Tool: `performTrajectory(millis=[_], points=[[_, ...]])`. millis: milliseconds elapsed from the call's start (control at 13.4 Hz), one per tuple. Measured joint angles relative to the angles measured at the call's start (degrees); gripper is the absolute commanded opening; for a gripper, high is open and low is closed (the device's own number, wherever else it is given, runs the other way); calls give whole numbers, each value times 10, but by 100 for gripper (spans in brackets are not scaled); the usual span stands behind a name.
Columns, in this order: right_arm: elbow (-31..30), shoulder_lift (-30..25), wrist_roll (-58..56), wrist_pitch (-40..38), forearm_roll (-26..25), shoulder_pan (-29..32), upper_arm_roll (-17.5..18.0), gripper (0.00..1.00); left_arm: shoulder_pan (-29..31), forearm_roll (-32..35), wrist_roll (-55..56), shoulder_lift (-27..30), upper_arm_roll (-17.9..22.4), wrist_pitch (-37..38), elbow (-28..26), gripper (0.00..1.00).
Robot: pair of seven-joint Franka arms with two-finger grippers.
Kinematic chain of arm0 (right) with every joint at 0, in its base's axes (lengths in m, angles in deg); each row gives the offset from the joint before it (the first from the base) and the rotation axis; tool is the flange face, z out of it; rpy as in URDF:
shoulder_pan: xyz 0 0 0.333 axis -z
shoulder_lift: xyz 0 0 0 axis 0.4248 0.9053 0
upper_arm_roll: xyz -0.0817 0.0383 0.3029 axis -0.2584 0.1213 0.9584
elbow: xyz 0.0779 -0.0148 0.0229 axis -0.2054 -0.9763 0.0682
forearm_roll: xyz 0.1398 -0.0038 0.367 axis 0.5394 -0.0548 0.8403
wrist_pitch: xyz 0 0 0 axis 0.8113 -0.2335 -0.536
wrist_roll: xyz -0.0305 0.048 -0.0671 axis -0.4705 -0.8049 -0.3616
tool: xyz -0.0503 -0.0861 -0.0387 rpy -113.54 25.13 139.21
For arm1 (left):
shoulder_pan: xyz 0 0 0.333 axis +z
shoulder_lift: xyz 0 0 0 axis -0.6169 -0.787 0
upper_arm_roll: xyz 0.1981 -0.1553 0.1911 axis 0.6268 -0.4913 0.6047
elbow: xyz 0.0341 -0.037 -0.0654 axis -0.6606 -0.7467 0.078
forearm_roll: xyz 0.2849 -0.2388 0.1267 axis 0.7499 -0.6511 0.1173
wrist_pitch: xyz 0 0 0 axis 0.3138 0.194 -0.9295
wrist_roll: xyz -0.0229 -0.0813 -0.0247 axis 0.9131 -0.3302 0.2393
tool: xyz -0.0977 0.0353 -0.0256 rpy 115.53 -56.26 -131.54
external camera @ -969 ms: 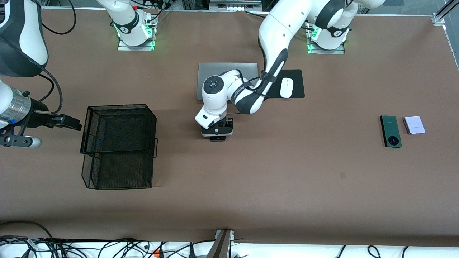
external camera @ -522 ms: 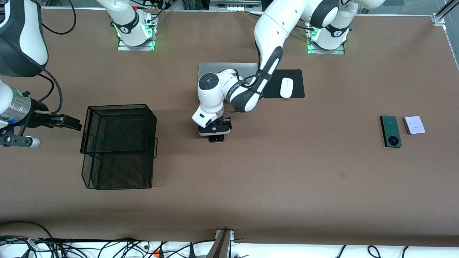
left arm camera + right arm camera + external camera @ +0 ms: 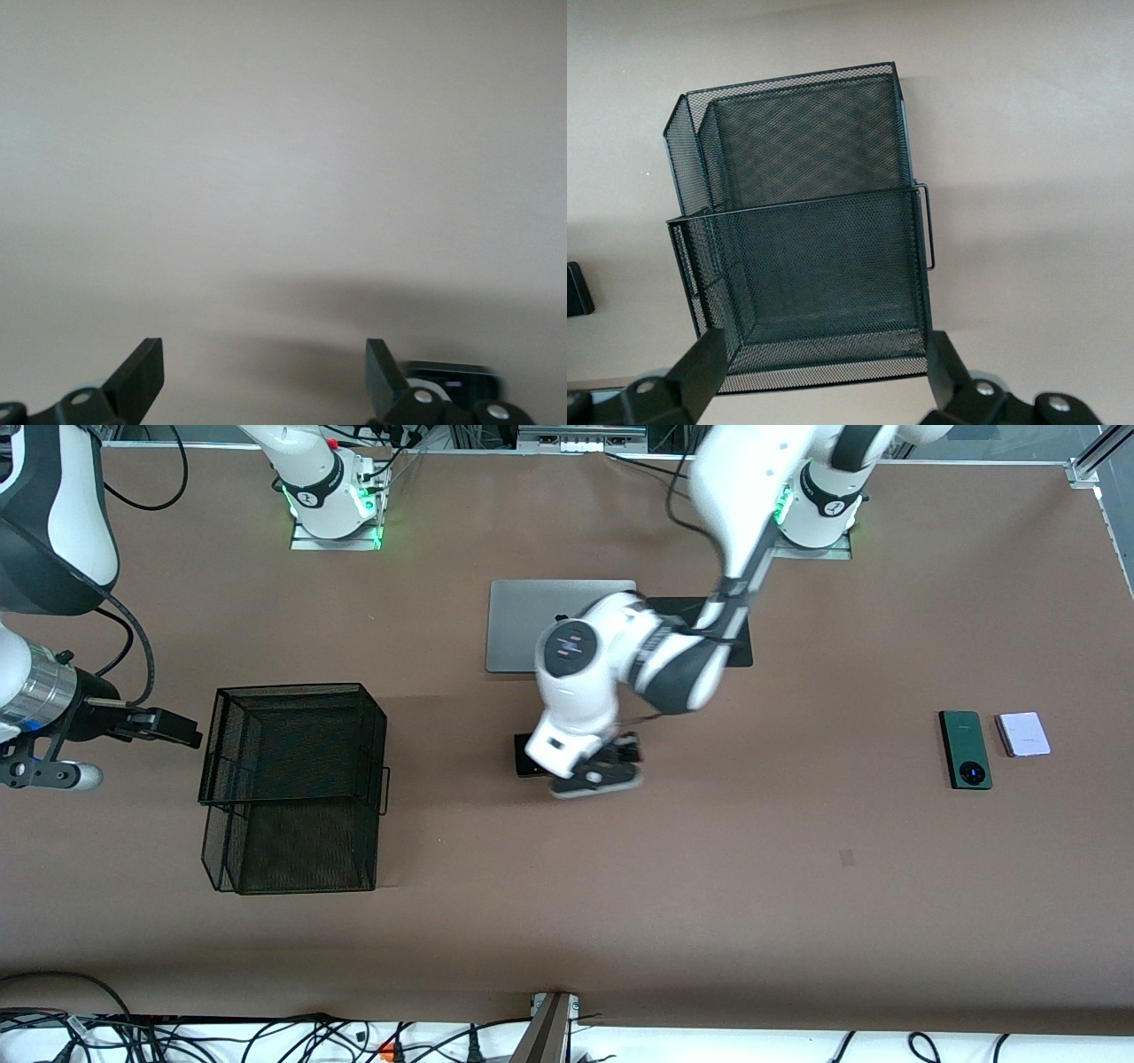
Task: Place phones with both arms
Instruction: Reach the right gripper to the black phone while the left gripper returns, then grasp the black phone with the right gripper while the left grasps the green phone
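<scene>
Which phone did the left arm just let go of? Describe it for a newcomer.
Start at the silver laptop mid-table; just nearer the camera, beside the open left gripper, lies the black phone. It is small and squarish, and it lies alone, away from the other phones.

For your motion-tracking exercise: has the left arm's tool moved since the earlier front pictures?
Yes. The left tool has shifted toward the left arm's end of the table, off the black phone, which lies on the table nearer the front camera than the laptop; its fingers are open.
</scene>
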Motion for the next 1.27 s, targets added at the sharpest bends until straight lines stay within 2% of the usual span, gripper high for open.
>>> performTrajectory(millis=[224, 447, 596, 895, 1118, 1268], points=[[0, 0, 16, -1, 5, -29, 24, 100, 58, -1, -96, 114, 0, 4, -137, 100], [0, 17, 117, 12, 5, -118, 34, 100, 134, 0, -213, 215, 0, 5, -252, 100], [0, 50, 174, 73, 5, -176, 35, 100, 195, 0, -306, 264, 0, 5, -303, 100], [-1, 139, 286, 194, 5, -274, 35, 100, 301, 20, -432, 300, 0, 4, -348, 100], [0, 207, 298, 274, 5, -319, 34, 100, 377, 32, -539, 301, 0, -6, -352, 100], [1, 240, 295, 297, 1, -337, 34, 100, 435, 32, -612, 301, 0, -30, -354, 100]])
